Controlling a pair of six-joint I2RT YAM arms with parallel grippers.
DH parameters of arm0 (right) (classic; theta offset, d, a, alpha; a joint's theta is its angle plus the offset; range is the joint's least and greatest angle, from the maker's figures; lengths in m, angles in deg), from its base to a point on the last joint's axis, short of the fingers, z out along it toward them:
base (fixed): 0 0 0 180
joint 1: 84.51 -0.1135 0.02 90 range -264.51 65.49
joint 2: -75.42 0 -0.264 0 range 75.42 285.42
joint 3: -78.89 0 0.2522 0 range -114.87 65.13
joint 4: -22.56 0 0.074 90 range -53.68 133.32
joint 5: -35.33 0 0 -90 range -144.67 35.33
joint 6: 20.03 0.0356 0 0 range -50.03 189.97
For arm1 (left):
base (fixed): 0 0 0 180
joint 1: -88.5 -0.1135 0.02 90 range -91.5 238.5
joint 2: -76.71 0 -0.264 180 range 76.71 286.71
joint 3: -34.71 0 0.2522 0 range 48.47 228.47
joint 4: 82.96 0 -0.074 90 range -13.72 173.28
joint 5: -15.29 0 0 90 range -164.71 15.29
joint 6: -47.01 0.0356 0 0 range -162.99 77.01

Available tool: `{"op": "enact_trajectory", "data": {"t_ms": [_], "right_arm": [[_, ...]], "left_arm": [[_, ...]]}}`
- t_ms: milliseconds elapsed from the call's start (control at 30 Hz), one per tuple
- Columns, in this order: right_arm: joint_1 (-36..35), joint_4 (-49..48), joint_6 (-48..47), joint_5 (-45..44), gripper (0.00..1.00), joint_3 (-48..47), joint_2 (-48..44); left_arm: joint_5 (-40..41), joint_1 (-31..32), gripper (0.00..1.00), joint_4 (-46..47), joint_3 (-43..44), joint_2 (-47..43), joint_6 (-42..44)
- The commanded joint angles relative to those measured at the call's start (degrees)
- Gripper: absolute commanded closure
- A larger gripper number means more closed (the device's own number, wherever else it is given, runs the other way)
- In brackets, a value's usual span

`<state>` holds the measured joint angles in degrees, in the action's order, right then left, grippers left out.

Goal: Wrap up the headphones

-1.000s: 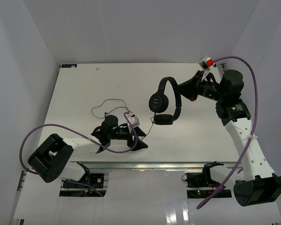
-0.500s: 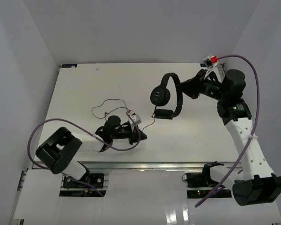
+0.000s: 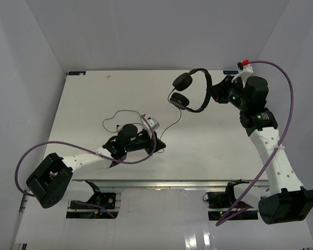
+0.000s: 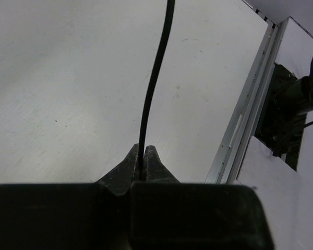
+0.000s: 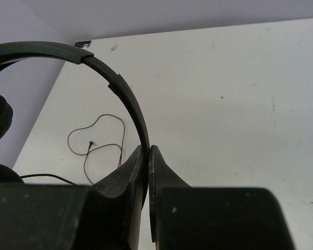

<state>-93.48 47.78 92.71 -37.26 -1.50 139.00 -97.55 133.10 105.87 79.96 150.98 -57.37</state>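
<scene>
The black headphones (image 3: 182,82) hang in the air over the table's far right, earcups to the left. My right gripper (image 3: 213,94) is shut on their thin headband (image 5: 120,86), which passes between its tips (image 5: 147,151). The thin black cord (image 3: 169,124) runs down from the upper earcup to my left gripper (image 3: 159,144) near the front middle. In the left wrist view that gripper (image 4: 142,156) is shut on the cord (image 4: 156,67). The rest of the cord lies in a loose loop (image 3: 126,111) on the table, plug end visible (image 5: 91,143).
The white table (image 3: 94,94) has white walls on three sides. A metal rail (image 4: 245,130) edges its front, close to my left gripper. Thick purple robot cables arc off both arms (image 3: 281,78) (image 3: 36,148).
My left gripper has shut on the cord near the table's front. My right gripper has carried the headphones toward the far right, turning them, and the cord now stretches between the two grippers.
</scene>
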Motion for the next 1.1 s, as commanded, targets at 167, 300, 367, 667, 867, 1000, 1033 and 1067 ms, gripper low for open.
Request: {"op": "enact_trajectory", "data": {"t_ms": [167,300,367,667,867,1000,1033,1067], "right_arm": [[-3.97,0.32,0.94,-26.12,0.92,-2.04,4.53],[-6.83,-3.42,-4.65,-33.26,0.92,1.47,6.95],[-7.20,-5.11,-5.42,-34.89,0.92,3.37,7.96],[-10.15,-13.50,-13.41,-34.29,0.92,13.33,9.20],[-12.00,-15.53,-17.88,-31.17,0.92,16.96,7.54],[-12.21,-15.98,-21.13,-25.04,0.92,18.41,5.22],[-12.21,-16.03,-22.01,-22.82,0.92,19.05,4.49],[-12.21,-16.00,-23.24,-19.55,0.92,19.50,3.51]], "left_arm": [[11.22,7.93,1.00,-25.87,17.50,9.72,-0.18],[14.15,11.11,1.00,-36.00,28.38,13.72,2.80],[15.29,11.92,1.00,-40.11,31.25,14.90,4.51],[22.85,12.44,1.00,-58.22,45.32,15.10,12.94],[28.31,12.44,1.00,-64.99,52.04,16.86,18.05],[31.44,12.29,1.00,-67.07,54.39,17.72,20.14],[32.40,12.15,1.00,-67.33,55.12,17.89,20.66],[33.55,12.03,1.00,-67.50,56.04,18.02,21.36]]}}
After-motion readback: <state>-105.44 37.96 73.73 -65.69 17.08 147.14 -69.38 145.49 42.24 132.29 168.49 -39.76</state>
